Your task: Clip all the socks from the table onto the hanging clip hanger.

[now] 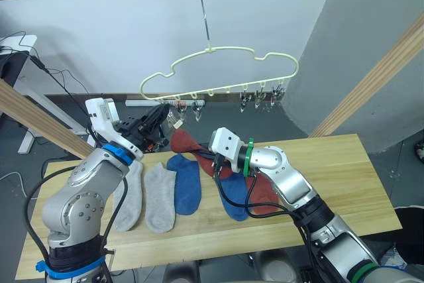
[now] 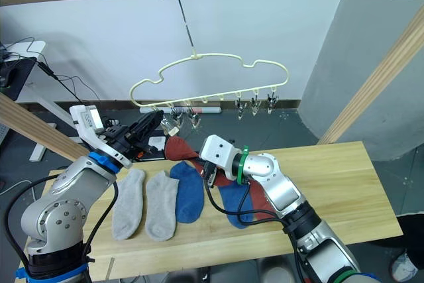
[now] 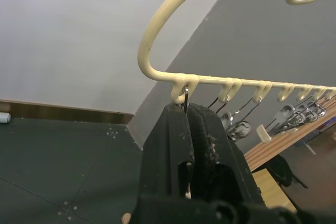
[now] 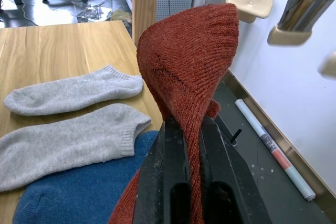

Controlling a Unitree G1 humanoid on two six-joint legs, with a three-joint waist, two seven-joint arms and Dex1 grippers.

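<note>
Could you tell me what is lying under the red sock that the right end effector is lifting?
Under the lifted red sock, the table carries a blue sock and a second red sock beside it; the right arm hides much of both.

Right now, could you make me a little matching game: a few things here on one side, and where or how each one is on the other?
Things:
1. red sock
2. grey socks
3. clip hanger
4. left end effector

States:
A. hung from the wooden pole
B. shut on a metal clip
C. pinched in the right end effector
D. flat on the table

Pairs: 1-C, 2-D, 3-A, 4-B
</note>
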